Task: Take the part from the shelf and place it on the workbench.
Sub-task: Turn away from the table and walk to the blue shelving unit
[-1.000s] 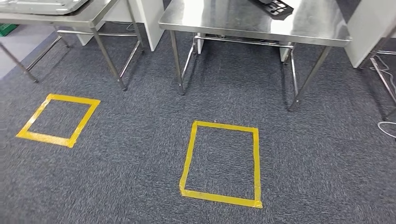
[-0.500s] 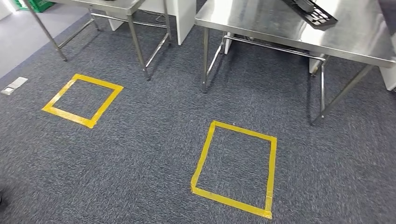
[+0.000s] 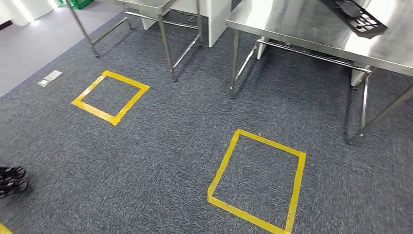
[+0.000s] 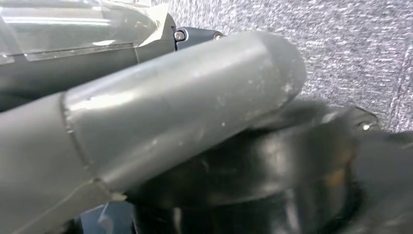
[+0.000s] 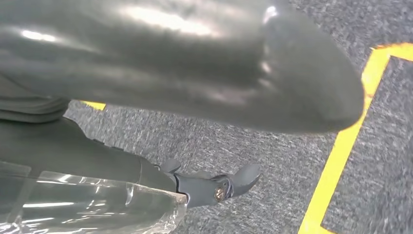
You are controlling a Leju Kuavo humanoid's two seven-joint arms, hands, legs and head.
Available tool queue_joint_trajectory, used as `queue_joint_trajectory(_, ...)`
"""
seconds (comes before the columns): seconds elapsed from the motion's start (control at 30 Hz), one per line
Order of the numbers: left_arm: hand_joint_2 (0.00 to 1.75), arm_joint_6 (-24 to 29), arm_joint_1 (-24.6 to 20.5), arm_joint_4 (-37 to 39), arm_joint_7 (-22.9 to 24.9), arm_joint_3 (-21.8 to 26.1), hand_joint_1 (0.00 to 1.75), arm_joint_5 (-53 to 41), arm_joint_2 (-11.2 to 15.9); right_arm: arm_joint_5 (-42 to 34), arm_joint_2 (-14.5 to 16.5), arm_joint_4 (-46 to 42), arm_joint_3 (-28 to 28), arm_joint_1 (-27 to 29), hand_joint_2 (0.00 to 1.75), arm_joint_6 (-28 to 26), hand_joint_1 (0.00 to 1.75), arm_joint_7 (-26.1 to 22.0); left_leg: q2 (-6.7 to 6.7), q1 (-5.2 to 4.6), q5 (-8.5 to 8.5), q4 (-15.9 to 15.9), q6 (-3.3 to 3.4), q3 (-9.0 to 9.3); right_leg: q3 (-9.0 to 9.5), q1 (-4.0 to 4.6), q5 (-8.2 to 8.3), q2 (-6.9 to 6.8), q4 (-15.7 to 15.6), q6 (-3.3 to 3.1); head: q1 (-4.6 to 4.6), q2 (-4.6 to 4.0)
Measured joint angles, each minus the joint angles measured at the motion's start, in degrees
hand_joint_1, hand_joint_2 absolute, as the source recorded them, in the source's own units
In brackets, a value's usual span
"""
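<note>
Carpet [image 3: 160,161] is lying nearest, a yellow tape square [image 3: 256,187] marked on it. The left hand [image 4: 160,126] is resting its thumb against a dark rounded thing, perhaps the part; I cannot tell. The right hand [image 5: 195,73] is carrying nothing visible, its fingers apart. Farther off, a steel desk [image 3: 297,24] is bearing a black tray [image 3: 354,15]. Placing is seemingly not yet done.
</note>
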Motion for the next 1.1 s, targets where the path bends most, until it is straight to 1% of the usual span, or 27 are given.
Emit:
queue_joint_trajectory(0.03,0.0,0.0,0.02,0.0,0.0,0.0,0.0,0.0,0.0,-0.01,0.0,0.0,0.0,0.03,0.0,0.0,0.0,0.01,0.19,0.13,-0.14,1.64,-0.11,-0.88,0.01,0.05,-0.07,-0.76,0.0,-0.07,-0.02,0.0)
queue_joint_trajectory(0.07,0.0,0.0,0.04,0.0,0.02,0.0,0.0,0.0,0.01,-0.01,0.0,0.0,0.0,0.0,0.0,0.01,0.0,0.01,0.44,0.23,0.86,0.94,-0.14,-0.57,0.06,0.05,-0.17,-1.42,0.0,-0.1,-0.02,0.0)
queue_joint_trajectory(0.1,0.0,0.0,0.06,0.0,0.03,0.0,0.0,0.0,0.02,-0.01,0.02,0.01,0.0,-0.06,0.0,0.01,0.0,0.01,0.93,0.29,2.72,-2.05,-0.08,0.97,0.18,0.05,-0.28,-2.02,0.0,-0.1,-0.02,0.0)
queue_joint_trajectory(0.17,0.0,0.0,0.02,0.0,0.07,0.0,0.0,0.0,0.05,0.0,0.08,0.01,0.0,-0.18,0.0,0.03,0.0,0.01,3.21,0.08,6.16,-10.29,0.31,5.4,0.54,0.27,-0.61,-3.01,0.0,0.21,-0.02,0.0)
queue_joint_trajectory(0.2,0.0,0.0,-0.01,0.0,0.07,0.0,0.0,0.0,0.04,0.0,0.11,0.01,0.0,-0.23,0.0,0.04,0.0,0.01,4.09,-0.12,6.99,-13.1,0.57,6.88,0.69,0.45,-0.77,-3.44,-0.01,0.45,0.04,0.0)
queue_joint_trajectory(0.23,0.0,-0.01,-0.04,0.0,0.07,0.0,0.0,0.0,0.03,0.0,0.13,0.01,0.0,-0.26,0.0,0.05,0.0,0.01,4.59,-0.36,7.15,-14.44,0.81,7.53,0.81,0.63,-0.92,-3.87,-0.04,0.74,0.07,0.0)
queue_joint_trajectory(0.3,0.0,0.0,-0.03,0.0,0.08,0.0,0.0,0.01,0.01,0.01,0.15,0.0,0.01,-0.36,0.0,0.18,0.0,0.03,3.54,-0.73,7.09,-14.8,1.31,7.43,1.14,0.83,-1.06,-4.87,-0.32,1.33,0.13,0.0)
queue_joint_trajectory(0.33,0.0,0.01,0.02,0.0,0.09,0.0,0.0,0.03,-0.03,0.03,0.15,0.01,0.01,-0.45,0.0,0.29,0.0,0.04,2.9,-0.7,7.3,-15.17,1.66,7.6,1.17,0.83,-1.35,-4.61,-0.15,1.61,0.15,0.0)
queue_joint_trajectory(0.4,0.0,0.03,-0.02,0.0,0.13,0.0,0.0,0.07,-0.12,0.08,0.13,0.01,0.02,-0.55,0.0,0.49,0.0,0.07,1.6,-0.48,7.9,-16.05,2.46,8.04,0.1,0.83,-3.25,-2.11,2.8,1.57,0.34,0.0)
queue_joint_trajectory(0.43,0.0,0.02,-0.09,0.0,0.14,0.0,0.0,0.08,-0.18,0.1,0.09,0.02,0.02,-0.51,0.0,0.53,0.0,0.1,0.94,-0.37,8.11,-16.27,2.72,8.15,-1.45,0.7,-4.91,-0.34,6.12,1.28,0.52,0.0)
queue_joint_trajectory(0.47,0.0,-0.01,-0.17,0.0,0.16,0.0,0.0,0.07,-0.21,0.1,0.07,0.02,0.02,-0.43,0.0,0.55,0.0,0.13,0.2,-0.37,8.18,-16.33,2.87,8.11,-3.37,0.67,-6.62,0.81,10.12,1.0,0.63,0.0)
queue_joint_trajectory(0.5,0.0,-0.05,-0.22,0.0,0.22,0.0,0.0,0.06,-0.25,0.1,0.04,0.02,0.02,-0.34,0.0,0.56,0.0,0.17,-0.62,-0.39,8.19,-16.31,2.91,8.08,-5.27,0.63,-7.86,1.36,13.75,0.95,0.73,0.0)
queue_joint_trajectory(0.53,0.0,-0.12,-0.22,0.0,0.3,0.0,0.0,0.04,-0.26,0.09,0.02,0.02,0.02,-0.25,0.0,0.57,0.0,0.23,-1.47,-0.41,8.19,-16.29,2.92,8.09,-6.59,0.62,-8.3,1.6,15.95,1.17,0.74,0.0)
queue_joint_trajectory(0.57,0.0,-0.18,-0.21,0.0,0.39,0.0,0.0,0.02,-0.27,0.08,-0.02,0.02,0.02,-0.2,0.0,0.57,0.0,0.28,-2.33,-0.41,8.19,-16.24,2.92,8.14,-6.93,0.61,-7.68,1.71,15.97,1.62,0.74,0.0)
queue_joint_trajectory(0.6,0.0,-0.23,-0.21,0.0,0.47,-0.01,0.0,0.01,-0.28,0.06,-0.08,0.02,0.02,-0.2,0.0,0.57,0.0,0.33,-3.18,-0.4,8.17,-16.16,2.88,8.2,-6.13,0.56,-6.08,1.92,13.57,2.22,0.74,0.0)
queue_joint_trajectory(0.63,0.0,-0.28,-0.22,0.0,0.51,-0.01,0.0,-0.01,-0.28,0.04,-0.16,0.02,0.02,-0.22,0.0,0.57,0.0,0.35,-4.01,-0.39,8.1,-16.01,2.76,8.22,-4.49,0.41,-3.92,2.64,9.42,2.82,0.75,0.0)
queue_joint_trajectory(0.67,0.0,-0.33,-0.25,0.0,0.52,-0.03,0.0,-0.03,-0.28,0.01,-0.24,0.02,0.02,-0.25,0.0,0.58,0.0,0.36,-4.74,-0.46,7.98,-15.74,2.56,8.2,-2.99,0.27,-2.07,3.58,5.54,3.1,0.79,0.0)
queue_joint_trajectory(0.7,0.0,-0.37,-0.27,0.0,0.51,-0.06,0.0,-0.06,-0.28,-0.04,-0.29,0.02,0.02,-0.28,0.0,0.6,0.0,0.37,-5.39,-0.54,7.85,-15.47,2.32,8.11,-1.88,0.18,-0.69,4.38,2.5,3.01,0.85,0.0)
queue_joint_trajectory(0.73,0.0,-0.44,-0.29,0.0,0.49,-0.11,0.0,-0.12,-0.27,-0.09,-0.3,0.02,0.02,-0.32,0.0,0.62,0.0,0.37,-5.87,-0.62,7.76,-15.3,2.03,7.96,-1.28,0.2,0.0,4.95,0.89,2.65,0.86,0.0)
queue_joint_trajectory(0.8,0.0,-0.55,-0.24,0.0,0.38,-0.26,0.0,-0.27,-0.22,-0.26,-0.25,0.02,0.01,-0.43,0.0,0.66,0.0,0.38,-6.7,-0.61,7.84,-15.27,1.48,7.66,-1.06,0.39,0.33,4.39,0.59,1.57,0.87,0.0)
queue_joint_trajectory(0.83,0.0,-0.63,-0.2,0.0,0.34,-0.32,0.0,-0.37,-0.16,-0.35,-0.17,0.02,0.0,-0.49,0.0,0.66,0.0,0.38,-6.33,-0.55,7.76,-15.13,1.21,7.5,-0.89,0.31,0.48,3.87,0.52,1.18,0.82,0.0)
queue_joint_trajectory(0.9,0.0,-0.83,-0.21,0.0,0.32,-0.39,0.0,-0.61,-0.07,-0.58,-0.02,0.02,-0.02,-0.49,0.0,0.66,0.0,0.37,-3.64,-0.52,6.08,-12.57,0.63,6.26,-0.78,0.06,0.7,2.76,0.34,0.4,0.63,0.0)
queue_joint_trajectory(0.97,0.0,-1.13,-0.32,0.0,0.41,-0.44,0.0,-0.83,0.01,-0.8,0.02,0.02,-0.02,-0.33,0.0,0.66,0.0,0.37,-0.65,-0.4,2.27,-5.64,0.06,2.9,-0.81,0.18,0.61,1.36,0.3,-0.22,0.42,0.0)
queue_joint_trajectory(1.0,0.0,-1.24,-0.36,0.0,0.46,-0.45,0.0,-0.89,0.04,-0.86,0.02,0.02,-0.03,-0.24,0.0,0.65,0.0,0.37,-0.1,-0.26,0.54,-1.62,-0.15,0.88,-0.84,0.29,0.54,0.54,0.3,-0.41,0.4,0.0)
queue_joint_trajectory(1.03,0.0,-1.3,-0.38,0.0,0.5,-0.46,0.0,-0.93,0.06,-0.9,0.02,0.02,-0.03,-0.2,0.0,0.64,0.0,0.37,0.12,-0.13,-0.26,1.1,-0.27,-0.54,-0.86,0.37,0.49,-0.26,0.31,-0.48,0.39,0.0)
queue_joint_trajectory(1.07,0.0,-1.31,-0.38,0.0,0.55,-0.47,0.0,-0.96,0.09,-0.91,0.02,0.02,-0.03,-0.22,0.0,0.64,0.0,0.38,0.28,-0.04,0.01,1.9,-0.3,-0.98,-0.86,0.44,0.43,-1.02,0.31,-0.54,0.39,0.0)
queue_joint_trajectory(1.1,0.0,-1.31,-0.36,0.0,0.61,-0.47,0.0,-0.96,0.14,-0.91,0.04,0.02,-0.03,-0.29,0.0,0.63,0.0,0.38,0.52,0.01,1.37,0.17,-0.2,-0.08,-0.8,0.52,0.38,-1.7,0.31,-0.59,0.38,0.0)
